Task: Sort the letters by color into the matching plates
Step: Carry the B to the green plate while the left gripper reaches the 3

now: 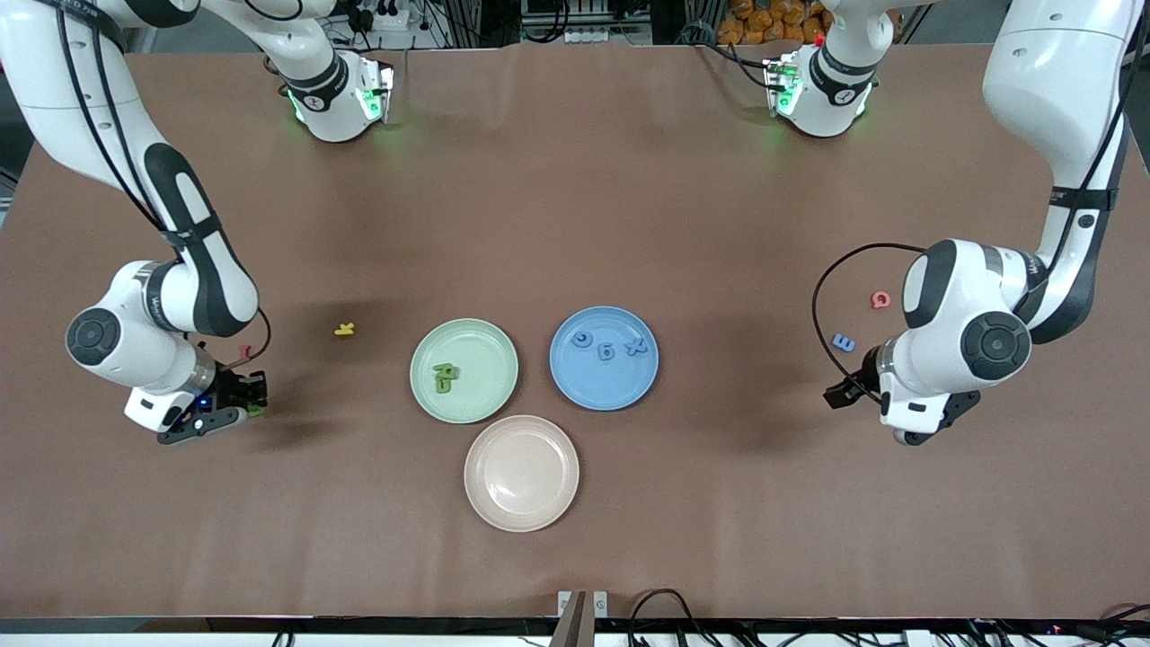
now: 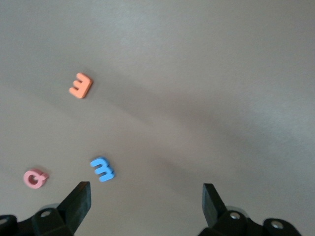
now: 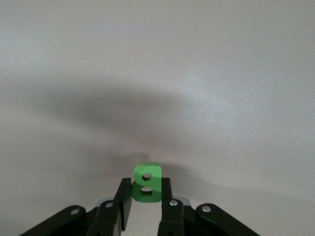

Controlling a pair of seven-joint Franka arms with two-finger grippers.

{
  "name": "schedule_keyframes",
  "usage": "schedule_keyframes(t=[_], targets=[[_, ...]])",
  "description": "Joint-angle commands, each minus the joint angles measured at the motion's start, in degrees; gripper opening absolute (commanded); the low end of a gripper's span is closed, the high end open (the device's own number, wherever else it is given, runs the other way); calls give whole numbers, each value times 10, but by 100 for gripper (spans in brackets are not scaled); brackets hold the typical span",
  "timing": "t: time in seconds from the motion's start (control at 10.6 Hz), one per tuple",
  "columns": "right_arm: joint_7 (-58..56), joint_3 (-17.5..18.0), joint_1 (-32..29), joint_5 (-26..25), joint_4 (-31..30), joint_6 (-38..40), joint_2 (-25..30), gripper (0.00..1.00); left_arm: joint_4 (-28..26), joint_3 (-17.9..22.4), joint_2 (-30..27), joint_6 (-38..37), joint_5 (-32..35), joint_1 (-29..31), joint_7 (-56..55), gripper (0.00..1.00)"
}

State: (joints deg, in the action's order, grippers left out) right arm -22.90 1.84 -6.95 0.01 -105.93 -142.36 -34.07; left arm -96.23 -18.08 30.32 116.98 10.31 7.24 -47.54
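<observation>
My right gripper (image 1: 252, 400) is shut on a green letter (image 1: 258, 411) low over the table at the right arm's end; the right wrist view shows the letter, a B (image 3: 146, 183), upright between the fingers of that gripper (image 3: 146, 191). My left gripper (image 1: 840, 393) is open and empty; in the left wrist view (image 2: 146, 194) a blue letter (image 2: 102, 169) lies just off one finger. The mint green plate (image 1: 485, 346) holds green letters (image 1: 444, 377). The blue plate (image 1: 602, 388) holds three blue letters (image 1: 607, 350). The beige-pink plate (image 1: 521, 473) is empty.
A yellow letter (image 1: 345, 330) lies beside the green plate toward the right arm's end. A small dark red piece (image 1: 243, 350) shows by the right wrist. A pink letter (image 1: 880, 299) and the blue letter (image 1: 843, 342) lie near the left gripper. An orange letter (image 2: 80, 85) and the pink letter (image 2: 34, 178) show in the left wrist view.
</observation>
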Motion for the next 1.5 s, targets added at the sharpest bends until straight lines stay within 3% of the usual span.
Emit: schedule_keyframes(t=[0.0, 0.19, 0.38, 0.66, 0.94, 1.41], targets=[[116, 23, 18, -2, -7, 13, 27, 22, -117, 2, -86, 55, -37, 31, 19, 100], [182, 23, 45, -2, -7, 14, 29, 21, -178, 11, -115, 103, -64, 34, 33, 100], [229, 24, 68, -1, -6, 35, 34, 20, -195, 19, -110, 136, -76, 28, 6, 100], [291, 24, 100, -1, -6, 73, 54, 20, -234, 51, -106, 212, -74, -15, -131, 100], [332, 24, 141, 25, -5, 78, 61, 20, -244, 103, -91, 218, -67, -72, -212, 100], [413, 24, 213, 56, 5, 78, 58, 20, -257, 137, -60, 268, -47, -76, -218, 100]])
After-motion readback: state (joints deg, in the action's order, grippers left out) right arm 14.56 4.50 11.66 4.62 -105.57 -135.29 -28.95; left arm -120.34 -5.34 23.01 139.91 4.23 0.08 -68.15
